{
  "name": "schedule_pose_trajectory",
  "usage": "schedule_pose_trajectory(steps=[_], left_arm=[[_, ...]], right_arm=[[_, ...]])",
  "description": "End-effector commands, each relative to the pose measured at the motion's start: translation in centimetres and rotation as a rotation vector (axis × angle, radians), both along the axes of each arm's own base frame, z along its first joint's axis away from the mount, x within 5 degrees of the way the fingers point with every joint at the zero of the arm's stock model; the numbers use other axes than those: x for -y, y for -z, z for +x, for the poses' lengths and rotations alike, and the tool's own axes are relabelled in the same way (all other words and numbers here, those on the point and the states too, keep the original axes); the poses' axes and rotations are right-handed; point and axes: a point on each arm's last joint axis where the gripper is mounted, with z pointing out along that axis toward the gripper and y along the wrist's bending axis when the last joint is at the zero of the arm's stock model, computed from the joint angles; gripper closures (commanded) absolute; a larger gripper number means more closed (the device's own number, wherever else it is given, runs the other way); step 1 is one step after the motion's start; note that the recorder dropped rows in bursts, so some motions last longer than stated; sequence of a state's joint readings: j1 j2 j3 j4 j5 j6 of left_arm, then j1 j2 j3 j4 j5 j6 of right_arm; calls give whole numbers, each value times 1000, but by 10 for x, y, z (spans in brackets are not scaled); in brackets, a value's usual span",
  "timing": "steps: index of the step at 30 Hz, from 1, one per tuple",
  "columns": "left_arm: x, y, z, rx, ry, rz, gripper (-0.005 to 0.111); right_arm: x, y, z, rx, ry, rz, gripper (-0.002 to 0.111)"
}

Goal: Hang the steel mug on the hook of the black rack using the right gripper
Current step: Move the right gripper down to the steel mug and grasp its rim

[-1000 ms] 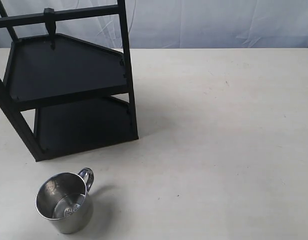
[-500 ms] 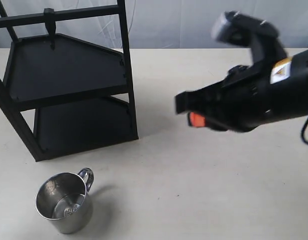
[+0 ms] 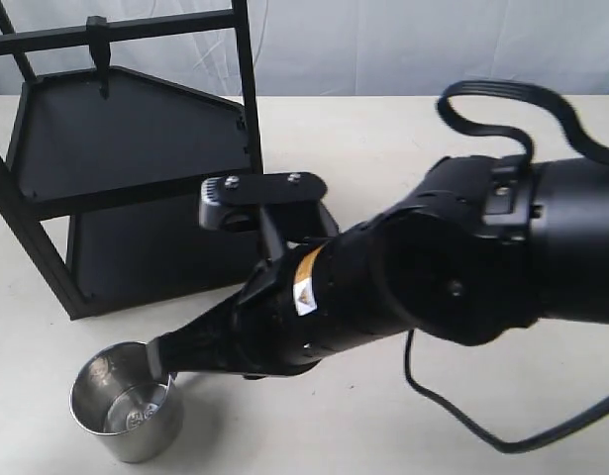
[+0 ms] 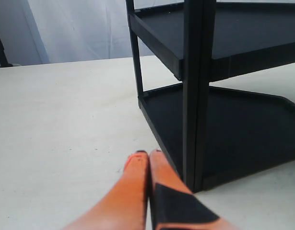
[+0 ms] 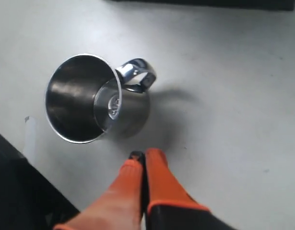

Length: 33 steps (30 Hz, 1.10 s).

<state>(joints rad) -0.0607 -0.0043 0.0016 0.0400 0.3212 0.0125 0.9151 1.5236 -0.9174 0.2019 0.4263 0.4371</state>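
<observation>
The steel mug [image 3: 121,411] stands upright on the table near the front left, its looped handle [image 5: 137,76] hidden behind the arm in the exterior view. The black rack [image 3: 136,148] rises at the back left, with a hook [image 3: 98,45] on its top bar. My right arm [image 3: 383,287] reaches across the table, its tip just above the mug's rim. In the right wrist view the right gripper [image 5: 146,155] is shut and empty, a short way from the mug [image 5: 97,100]. My left gripper [image 4: 148,154] is shut and empty beside a leg of the rack [image 4: 193,96].
The pale table [image 3: 462,139] stretches to the right behind the arm. A black cable [image 3: 502,104] loops above the arm and another trails to the table at the front right. A white curtain [image 3: 403,40] hangs behind.
The right arm came into view from the right and swept left and down to the mug. The mug and the rack have not moved.
</observation>
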Motion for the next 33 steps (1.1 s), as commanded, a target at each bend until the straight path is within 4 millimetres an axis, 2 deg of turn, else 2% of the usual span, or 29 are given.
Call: schedule_pose_trajectory(steps=[1, 2, 5, 7, 14, 19, 22, 25, 27, 29, 30, 32, 33], left_arm=[[0, -1, 0, 5, 2, -5, 107], [0, -1, 0, 5, 2, -5, 107], [0, -1, 0, 5, 2, -5, 107], [0, -1, 0, 5, 2, -5, 107], [0, -1, 0, 5, 2, -5, 107], [0, -1, 0, 5, 2, -5, 107], [0, -1, 0, 5, 2, -5, 107], [0, -1, 0, 5, 2, -5, 107], [0, -1, 0, 5, 2, -5, 107], [0, -1, 0, 5, 2, -5, 107], [0, -1, 0, 5, 2, -5, 107], [0, -1, 0, 5, 2, -5, 107], [0, -1, 0, 5, 2, -5, 107]], right_arm=[[-28, -8, 0, 86, -211, -35, 99], [-31, -9, 0, 77, -223, -33, 93], [-36, -11, 1, 41, -236, -47, 68], [-42, -9, 3, -7, -200, -23, 43], [-62, 24, 16, -73, -177, -61, 46], [-78, 39, 31, -75, -179, -85, 46], [-81, 45, 38, -62, -162, -122, 46], [-81, 62, 41, -83, -139, -182, 46], [-81, 70, 41, -101, -129, -198, 50], [-81, 72, 41, -106, -128, -202, 69], [-81, 72, 41, -111, -129, -207, 85], [-79, 70, 39, -133, -131, -219, 109], [-78, 69, 38, -137, -133, -222, 109]])
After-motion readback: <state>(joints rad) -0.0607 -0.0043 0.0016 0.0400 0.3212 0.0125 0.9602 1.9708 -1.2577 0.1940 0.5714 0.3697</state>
